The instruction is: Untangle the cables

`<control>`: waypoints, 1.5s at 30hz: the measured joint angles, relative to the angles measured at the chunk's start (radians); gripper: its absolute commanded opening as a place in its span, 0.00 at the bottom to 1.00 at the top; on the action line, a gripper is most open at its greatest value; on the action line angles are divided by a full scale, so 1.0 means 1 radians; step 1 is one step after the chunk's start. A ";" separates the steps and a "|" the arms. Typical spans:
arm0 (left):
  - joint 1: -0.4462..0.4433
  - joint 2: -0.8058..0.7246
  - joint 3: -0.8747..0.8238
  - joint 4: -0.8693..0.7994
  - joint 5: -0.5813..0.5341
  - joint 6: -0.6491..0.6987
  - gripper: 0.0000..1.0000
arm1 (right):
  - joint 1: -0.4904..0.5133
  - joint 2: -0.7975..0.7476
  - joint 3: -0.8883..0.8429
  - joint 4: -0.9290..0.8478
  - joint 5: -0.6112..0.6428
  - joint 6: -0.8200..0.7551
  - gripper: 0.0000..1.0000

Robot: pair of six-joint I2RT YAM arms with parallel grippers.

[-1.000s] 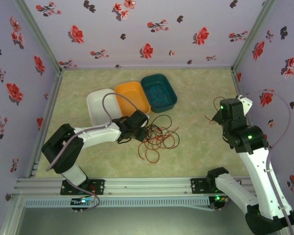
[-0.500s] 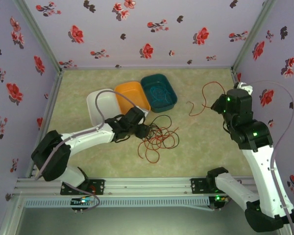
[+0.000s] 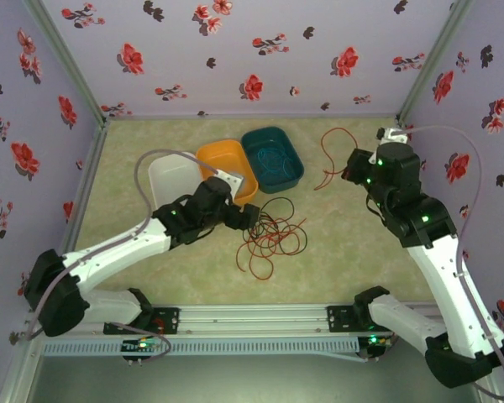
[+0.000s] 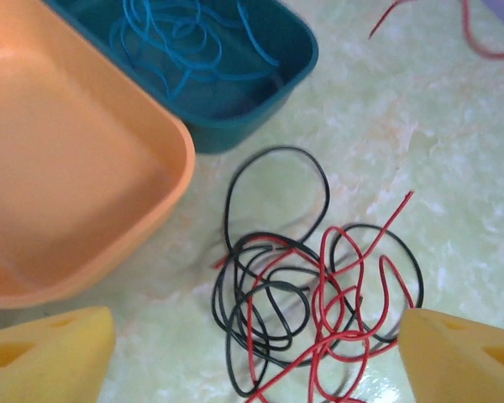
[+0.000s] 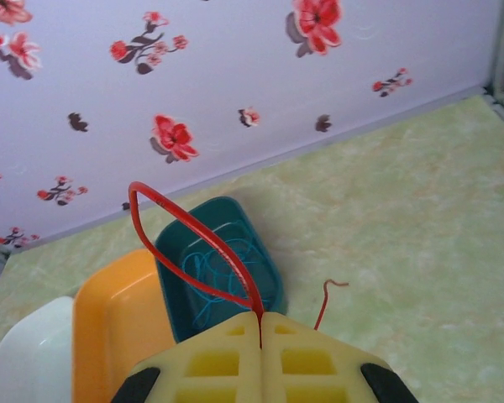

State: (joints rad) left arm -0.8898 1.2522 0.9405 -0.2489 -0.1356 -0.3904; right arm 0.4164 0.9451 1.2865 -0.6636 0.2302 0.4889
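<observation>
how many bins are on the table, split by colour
white bin: 1
orange bin: 1
teal bin: 1
total: 3

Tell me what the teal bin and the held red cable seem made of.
The teal bin: likely moulded plastic, smooth with slight sheen, rounded rim. The red cable: thin wire, seemingly glossy plastic insulation; it holds springy loops.
</observation>
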 measured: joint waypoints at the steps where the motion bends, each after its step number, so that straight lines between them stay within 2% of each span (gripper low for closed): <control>1: 0.000 -0.018 0.000 0.000 -0.013 -0.005 1.00 | 0.009 0.008 0.001 0.008 0.000 0.000 0.00; 11: 0.022 -0.209 -0.016 -0.010 -0.196 -0.010 1.00 | 0.102 0.117 0.039 0.085 -0.004 -0.016 0.00; 17: 0.124 -0.268 -0.061 -0.018 -0.270 -0.049 1.00 | 0.148 0.207 0.118 0.118 -0.014 -0.037 0.00; 21: 0.200 -0.268 -0.074 -0.025 -0.287 -0.096 1.00 | 0.166 0.275 0.195 0.130 -0.026 -0.050 0.00; 26: 0.251 -0.270 -0.087 -0.025 -0.292 -0.144 1.00 | 0.174 0.370 0.312 0.133 -0.034 -0.070 0.00; 38: 0.298 -0.310 -0.122 -0.007 -0.292 -0.180 1.00 | 0.182 0.531 0.599 0.134 -0.097 -0.106 0.00; 45: 0.304 -0.325 -0.125 0.005 -0.292 -0.180 1.00 | 0.187 0.613 0.625 0.142 -0.123 -0.114 0.00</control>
State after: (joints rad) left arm -0.5858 0.9276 0.8158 -0.2436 -0.4278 -0.5705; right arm 0.6029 1.5585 1.9114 -0.5220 0.1070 0.3752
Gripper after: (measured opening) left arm 0.996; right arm 0.062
